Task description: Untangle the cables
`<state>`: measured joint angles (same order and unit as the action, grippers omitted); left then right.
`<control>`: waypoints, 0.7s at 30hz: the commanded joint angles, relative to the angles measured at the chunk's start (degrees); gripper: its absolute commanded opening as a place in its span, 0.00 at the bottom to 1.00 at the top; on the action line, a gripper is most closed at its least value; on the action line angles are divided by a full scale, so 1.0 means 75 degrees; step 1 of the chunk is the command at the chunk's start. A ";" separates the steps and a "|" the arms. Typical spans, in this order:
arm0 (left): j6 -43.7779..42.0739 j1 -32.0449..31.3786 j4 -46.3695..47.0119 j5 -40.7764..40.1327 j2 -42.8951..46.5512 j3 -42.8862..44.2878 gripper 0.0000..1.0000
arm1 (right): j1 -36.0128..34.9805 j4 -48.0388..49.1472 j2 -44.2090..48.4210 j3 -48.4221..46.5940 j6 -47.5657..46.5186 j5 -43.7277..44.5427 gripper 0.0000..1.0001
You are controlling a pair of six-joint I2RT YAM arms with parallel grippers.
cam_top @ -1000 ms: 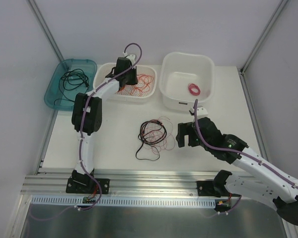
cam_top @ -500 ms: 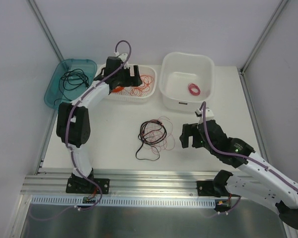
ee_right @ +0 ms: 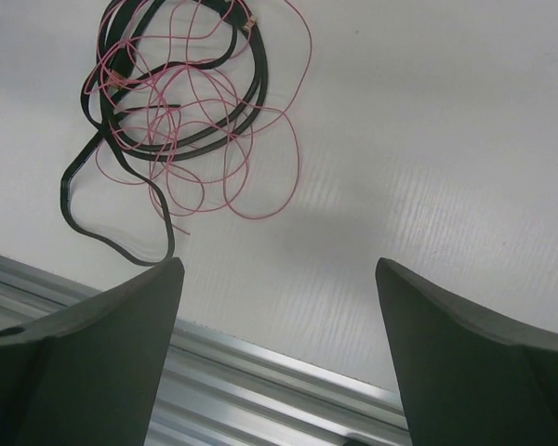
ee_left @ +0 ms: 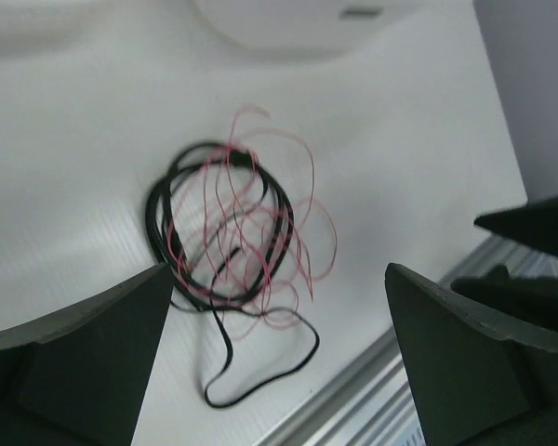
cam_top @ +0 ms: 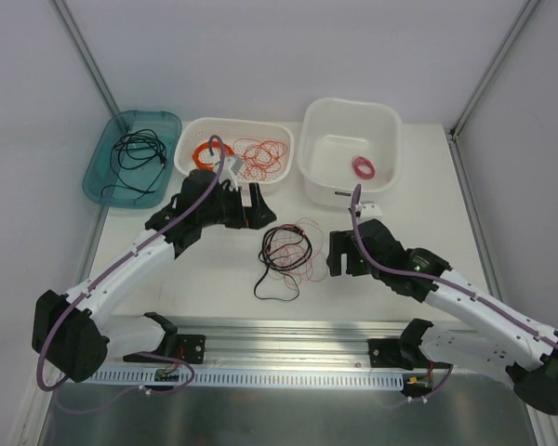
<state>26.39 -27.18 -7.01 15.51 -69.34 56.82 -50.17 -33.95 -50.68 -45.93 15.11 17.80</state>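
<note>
The cables (cam_top: 286,253) lie as a loose tangle of black and thin pinkish-red wire on the white table (cam_top: 214,269), with one black loop trailing toward the front edge. My left gripper (cam_top: 245,210) hovers just behind and left of them, open and empty. In the left wrist view the cables (ee_left: 231,232) sit ahead of the left gripper (ee_left: 279,358), between its spread fingers (ee_left: 74,358). My right gripper (cam_top: 336,255) stands open and empty just right of the tangle. In the right wrist view the cables (ee_right: 172,111) lie up and left of the right gripper (ee_right: 279,348).
A teal tray (cam_top: 100,167) with a black cable sits at the back left. Beside it a white basket (cam_top: 277,184) holds orange wire coils. A white tub (cam_top: 327,186) at the back right holds a small pink coil (cam_top: 364,167). An aluminium rail (cam_top: 288,325) runs along the front edge.
My left gripper opened over the basket, then the left arm swung up and forward to the tangle. The right gripper barely moved, its jaws narrowing a little.
</note>
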 commanded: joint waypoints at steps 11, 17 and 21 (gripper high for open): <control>0.2011 -0.1567 -0.0343 -0.0813 0.1827 -0.3250 0.99 | 0.0935 0.1831 -0.2651 0.0089 0.0036 -0.1236 0.66; 0.2141 -0.1568 -0.0437 -0.1001 0.2249 -0.3521 0.99 | 0.1252 0.2031 -0.4091 -0.0250 -0.0210 -0.1471 0.57; 0.2118 -0.1568 -0.0554 -0.1048 0.2331 -0.3556 0.99 | 0.1252 0.2148 -0.4762 -0.0531 -0.0234 -0.1693 0.52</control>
<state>41.10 -38.63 -10.85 8.86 -52.97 30.87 -40.82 -20.84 -84.20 -46.37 14.37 7.51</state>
